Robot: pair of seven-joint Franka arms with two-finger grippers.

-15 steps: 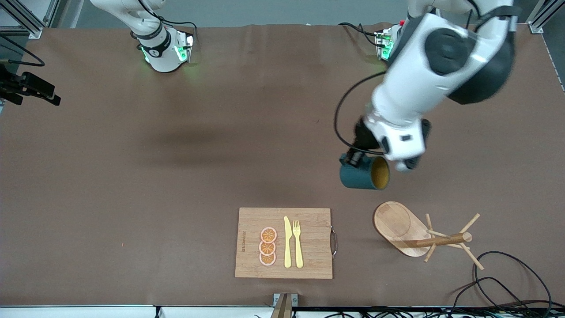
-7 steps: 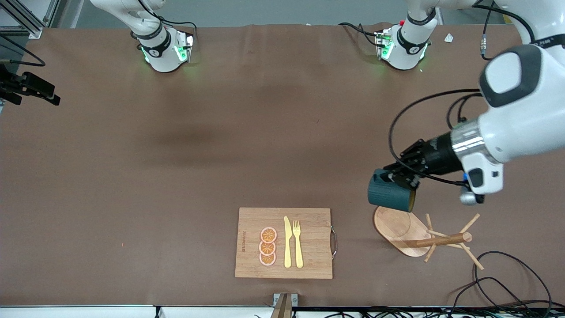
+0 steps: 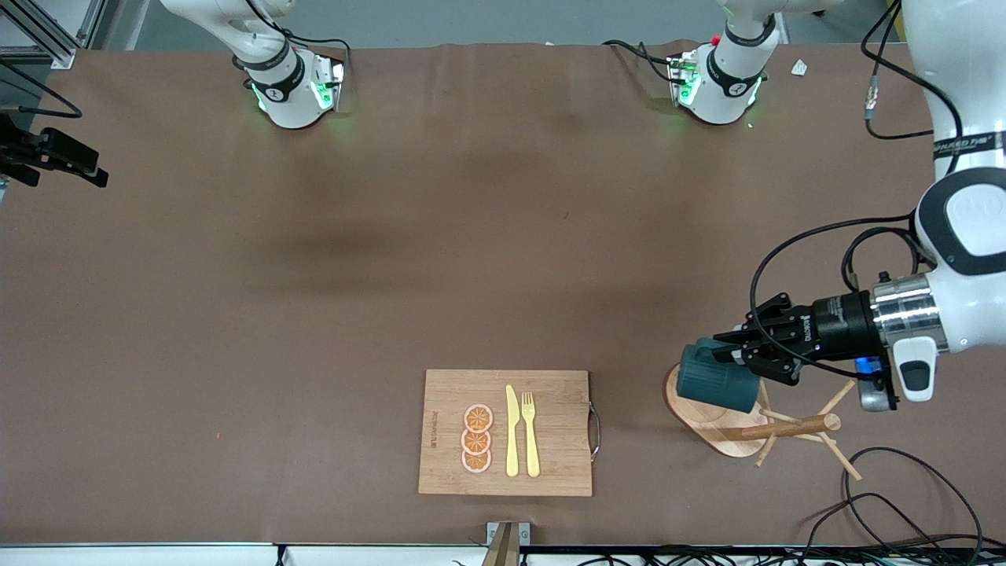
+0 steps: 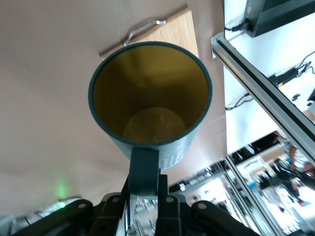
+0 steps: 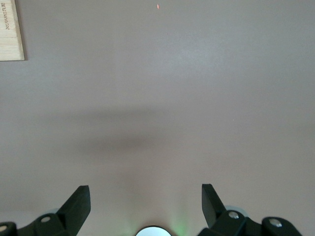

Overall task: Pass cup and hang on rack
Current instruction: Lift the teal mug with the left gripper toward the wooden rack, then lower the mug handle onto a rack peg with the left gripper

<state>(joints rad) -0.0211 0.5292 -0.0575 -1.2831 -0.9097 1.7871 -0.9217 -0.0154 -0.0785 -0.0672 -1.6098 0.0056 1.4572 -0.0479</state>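
Left gripper (image 3: 727, 355) clamps the cup (image 3: 717, 380) by its handle — held on its side over the rack (image 3: 727, 415).
Nearest the camera sits the cutting board (image 3: 504, 432) with knife and fork; right gripper (image 5: 146, 196) — fingers spread wide — waits above bare table (image 3: 314, 314).

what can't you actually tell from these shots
- Front view: the cup covers part of the rack, so whether a peg is through its handle is hidden.
- Left wrist view: the rack is out of frame.
- Front view: the right claw is cut off by the left edge.
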